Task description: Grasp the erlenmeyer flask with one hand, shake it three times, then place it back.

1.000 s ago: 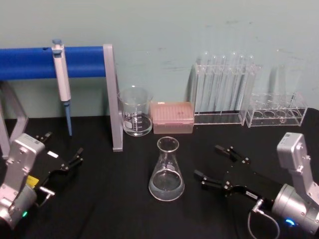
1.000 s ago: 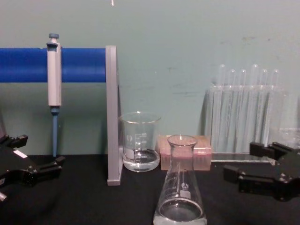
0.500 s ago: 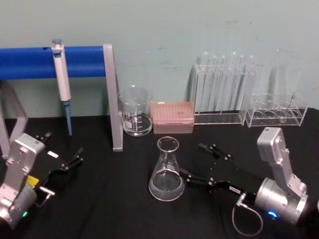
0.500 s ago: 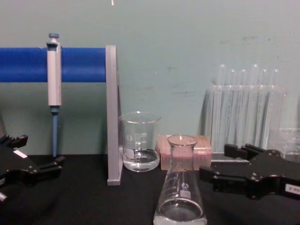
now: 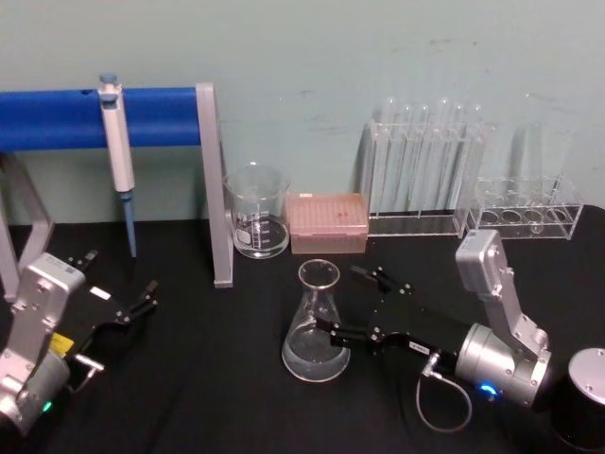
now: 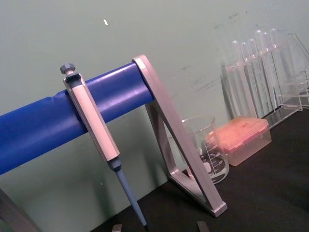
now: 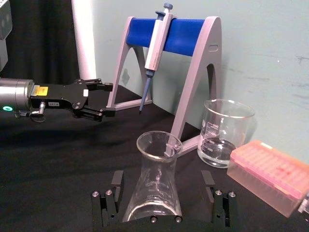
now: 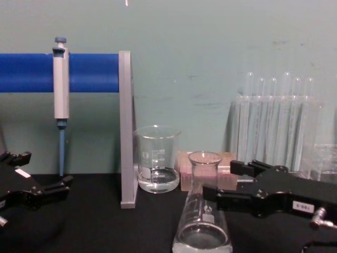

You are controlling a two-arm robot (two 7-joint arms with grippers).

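Head view: right claw [image 5: 342,301] astride erlenmeyer flask [image 5: 307,342], clear liquid [image 5: 316,365] inside.

Clear erlenmeyer flask [image 5: 315,331], upright, a little liquid inside, between the spread jaws of the right hand [image 5: 342,301]

beaker [image 5: 256,223]: upright, some clear liquid | pink tip box [image 5: 326,223]: just beside beaker | pipette [image 5: 116,151]: hangs on blue stand bar [image 5: 52,118] | tall tube rack [image 5: 423,180] and low rack [image 5: 526,216]: back right

Bare table [image 5: 208,378] from 6 to 9 o'clock of flask [image 5: 315,331]; beaker [image 5: 256,222] at 11, pink box [image 5: 326,223] at 12, right gripper [image 5: 342,301] blocking 3.
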